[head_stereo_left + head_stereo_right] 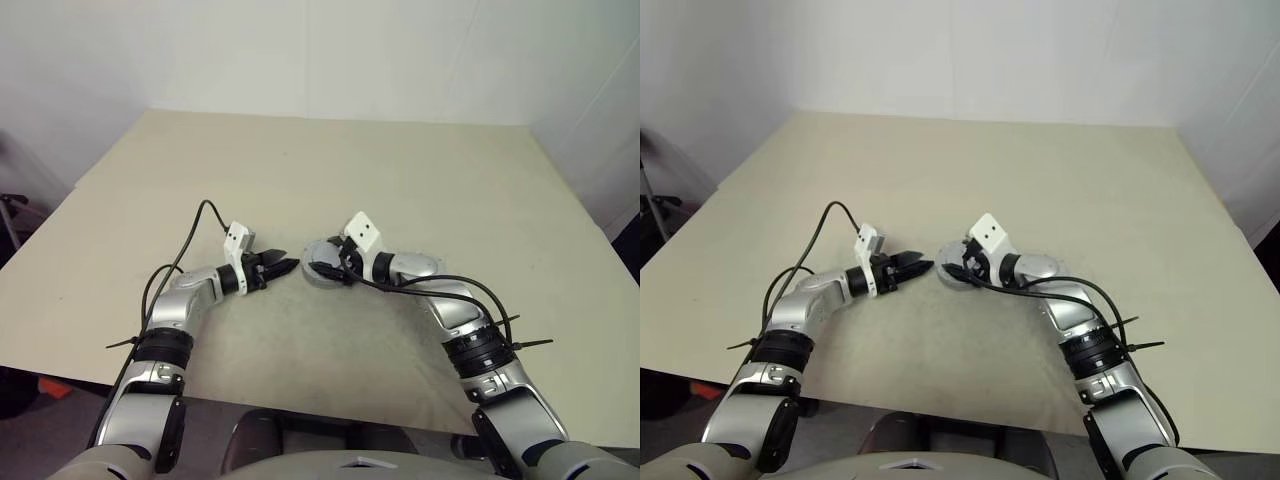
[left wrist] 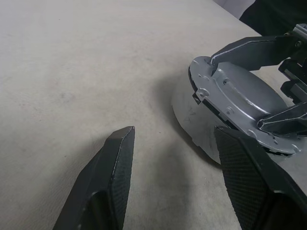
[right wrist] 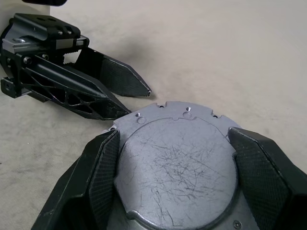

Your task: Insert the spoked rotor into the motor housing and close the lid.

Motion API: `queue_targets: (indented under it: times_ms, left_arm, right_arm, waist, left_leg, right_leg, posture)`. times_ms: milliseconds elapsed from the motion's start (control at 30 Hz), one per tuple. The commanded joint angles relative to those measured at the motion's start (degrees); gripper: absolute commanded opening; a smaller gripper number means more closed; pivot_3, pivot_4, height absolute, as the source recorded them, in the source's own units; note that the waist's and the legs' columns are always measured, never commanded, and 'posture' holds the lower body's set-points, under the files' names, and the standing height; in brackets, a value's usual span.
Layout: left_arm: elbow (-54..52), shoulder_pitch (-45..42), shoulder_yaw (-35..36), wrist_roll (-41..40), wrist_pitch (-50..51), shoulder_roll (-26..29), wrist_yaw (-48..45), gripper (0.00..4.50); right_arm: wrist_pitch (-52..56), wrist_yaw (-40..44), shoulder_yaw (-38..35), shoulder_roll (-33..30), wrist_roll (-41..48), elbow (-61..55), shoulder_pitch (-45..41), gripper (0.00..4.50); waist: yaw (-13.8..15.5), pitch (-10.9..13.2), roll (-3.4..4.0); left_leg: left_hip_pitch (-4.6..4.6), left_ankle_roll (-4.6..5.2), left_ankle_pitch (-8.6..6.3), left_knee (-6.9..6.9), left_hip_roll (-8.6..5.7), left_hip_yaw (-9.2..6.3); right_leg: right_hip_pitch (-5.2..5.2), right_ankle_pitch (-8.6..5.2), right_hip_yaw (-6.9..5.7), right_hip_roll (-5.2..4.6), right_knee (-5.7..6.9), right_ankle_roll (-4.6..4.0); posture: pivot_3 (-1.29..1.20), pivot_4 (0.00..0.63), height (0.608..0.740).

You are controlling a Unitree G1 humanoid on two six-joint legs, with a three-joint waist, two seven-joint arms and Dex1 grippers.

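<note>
My right gripper (image 3: 175,136) is shut on a round grey metal piece (image 3: 177,167) with a scratched flat face and a flanged rim with small screw holes. I cannot tell whether this piece is the lid or the motor housing. It sits tilted (image 2: 240,96), low over the table near the middle (image 1: 320,270). My left gripper (image 2: 173,132) is open and empty, and its fingertips (image 1: 290,265) point at the piece's edge from the left, a short gap away. The spoked rotor is out of view.
A wide beige table (image 1: 330,170) runs back to white walls, with bare room all around the arms. Its front edge (image 1: 300,395) lies close under my elbows. A black cable (image 1: 195,225) loops above the left wrist, and another (image 1: 430,288) runs along the right forearm.
</note>
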Motion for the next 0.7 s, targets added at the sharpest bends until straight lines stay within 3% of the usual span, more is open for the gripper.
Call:
queue_targets:
  times_ms: [33, 367, 567, 700]
  left_arm:
    - [-0.29, -0.62, 0.23, -0.11, -0.47, 0.5, 0.25, 2.78]
    - [-0.85, -0.42, 0.39, -0.35, 0.06, 0.46, 0.55, 2.78]
    - [-2.28, -3.24, 3.02, -4.95, 7.99, -0.95, 2.84, 2.78]
    - [-0.62, -6.32, 5.2, -7.47, 11.37, -2.48, 4.42, 1.83]
  right_arm:
    - [0.02, -0.36, 0.36, -0.1, -0.89, 0.13, 0.1, 3.15]
    - [0.78, -1.24, 1.41, -0.21, -2.15, 2.35, 0.32, 3.15]
    - [0.74, -1.07, 1.53, -0.59, -2.32, 2.26, 0.92, 3.15]
    - [0.83, -1.13, 1.4, -0.66, -2.38, 2.26, 0.93, 3.15]
  waist:
    - [-0.01, 0.0, 0.0]
    - [-0.06, -0.01, -0.01]
    - [0.01, -0.02, -0.02]
    - [0.08, -0.03, -0.03]
  left_leg:
    - [0.0, 0.0, 0.0, 0.0, 0.0, 0.0]
    - [0.06, 0.01, 0.0, 0.01, 0.01, 0.0]
    - [0.14, -0.01, -0.01, 0.02, 0.0, 0.0]
    - [0.12, 0.0, 0.01, 0.07, 0.0, 0.0]
  right_leg:
    - [0.0, 0.0, 0.0, 0.0, 0.0, 0.0]
    - [0.07, 0.01, 0.0, 0.0, 0.04, -0.01]
    - [0.16, 0.01, 0.0, 0.0, 0.05, -0.01]
    - [0.16, 0.02, -0.02, 0.0, 0.07, -0.02]
  posture:
    - [0.0, 0.0, 0.74]
    - [0.0, 0.0, 0.74]
    - [0.0, 0.0, 0.74]
    - [0.0, 0.0, 0.74]
